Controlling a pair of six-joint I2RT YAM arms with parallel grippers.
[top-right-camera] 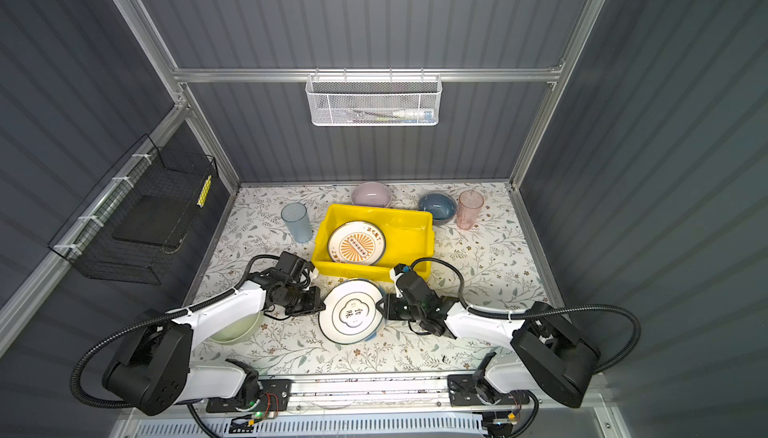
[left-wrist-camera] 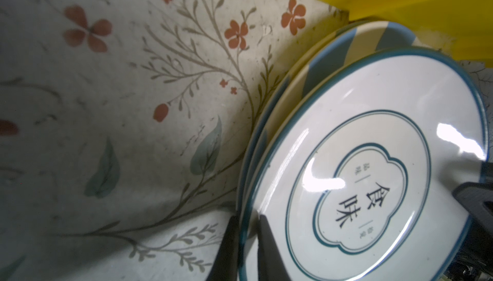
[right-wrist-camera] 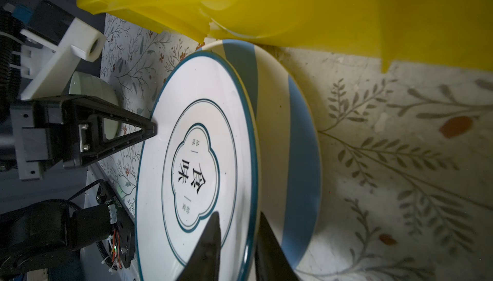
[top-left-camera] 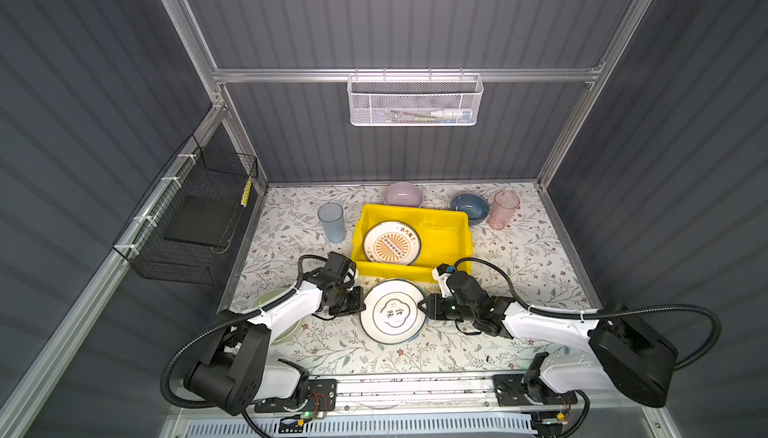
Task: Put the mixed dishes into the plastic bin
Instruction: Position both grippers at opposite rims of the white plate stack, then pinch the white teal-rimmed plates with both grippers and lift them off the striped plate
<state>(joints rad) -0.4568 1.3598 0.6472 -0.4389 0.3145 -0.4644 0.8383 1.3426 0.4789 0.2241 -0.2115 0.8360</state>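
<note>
the lettered plate (top-left-camera: 392,311) sits atop the striped plate (right-wrist-camera: 301,138), just beside the yellow bin (top-left-camera: 409,211). we judge it stiff, slick, breakable: take opposite rims. left pincer (left-wrist-camera: 248,218) clamps its rim; right pincer (right-wrist-camera: 239,214) straddles it, whether closed we cannot tell.

"食味" on green-rimmed plate (left-wrist-camera: 373,175)

Robot test cell in a lab, not a real kitchen. It's a box of grey ribbed wall panels (top-left-camera: 415,11) on an alu. extrusion frame (top-left-camera: 399,75). The left arm (top-left-camera: 286,307) & right arm (top-left-camera: 548,323) are bolted to a rail (top-left-camera: 415,388) at the front edge, w/ a bare circuit board (top-left-camera: 301,417) & loose wiring beside it. The tabletop wears a floral cover (top-left-camera: 532,257). A white mesh basket (top-left-camera: 413,103) hangs on the back bar, and a black wire basket (top-left-camera: 187,223) is zip-tied to a side rail. Dishes sit out like props, e.g. a lettered plate (top-left-camera: 392,311) & a yellow bin (top-left-camera: 415,208).
</note>
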